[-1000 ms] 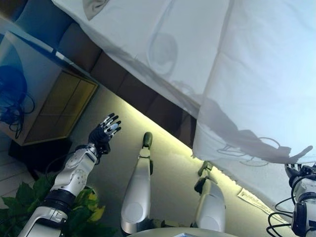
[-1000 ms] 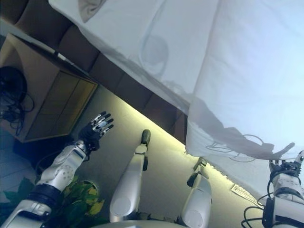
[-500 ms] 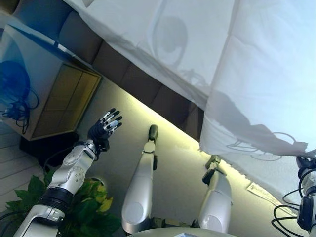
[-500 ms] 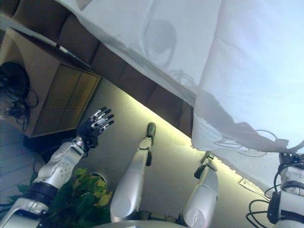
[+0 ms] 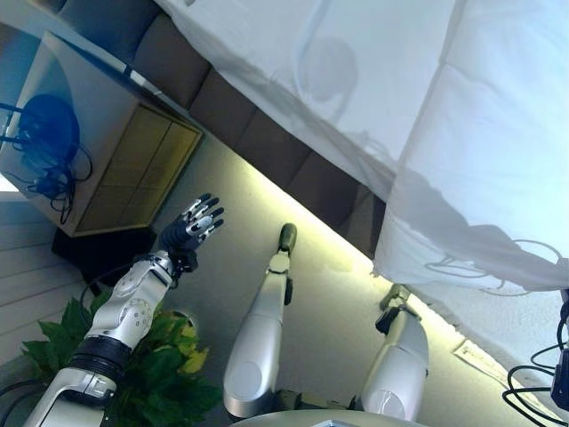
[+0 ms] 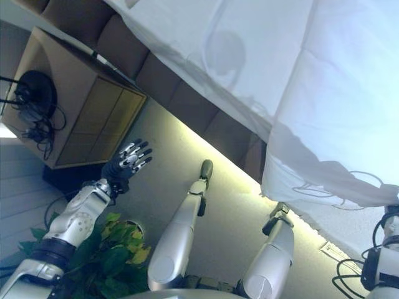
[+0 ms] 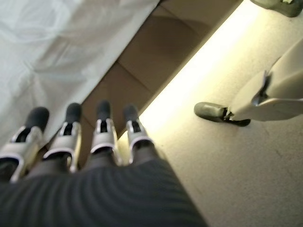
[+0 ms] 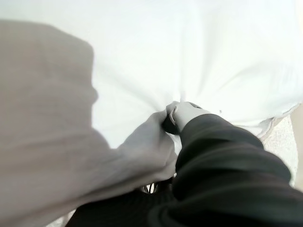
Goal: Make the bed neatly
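The bed carries a white sheet (image 5: pixel 338 71) and a white duvet (image 5: pixel 498 178) whose edge hangs over the brown padded bed base (image 5: pixel 267 147). My right hand (image 8: pixel 182 116) is shut on a bunched fold of the duvet's edge (image 8: pixel 142 142). In the eye views only its wrist shows at the lower right edge (image 6: pixel 389 249). My left hand (image 5: pixel 188 229) is open with its fingers straight, held up over the floor beside the bed base and touching nothing. It also shows in the left wrist view (image 7: pixel 85 142).
A wooden nightstand (image 5: pixel 107 151) with dark cables (image 5: pixel 44 133) on top stands left of the bed. A green potted plant (image 5: pixel 160 374) is under my left arm. A lit strip runs along the floor under the bed base (image 5: pixel 329 258).
The whole picture has shifted to the right, so the camera moved. My right hand has closed on the duvet edge, now at the view's edge. My left hand stays raised and open.
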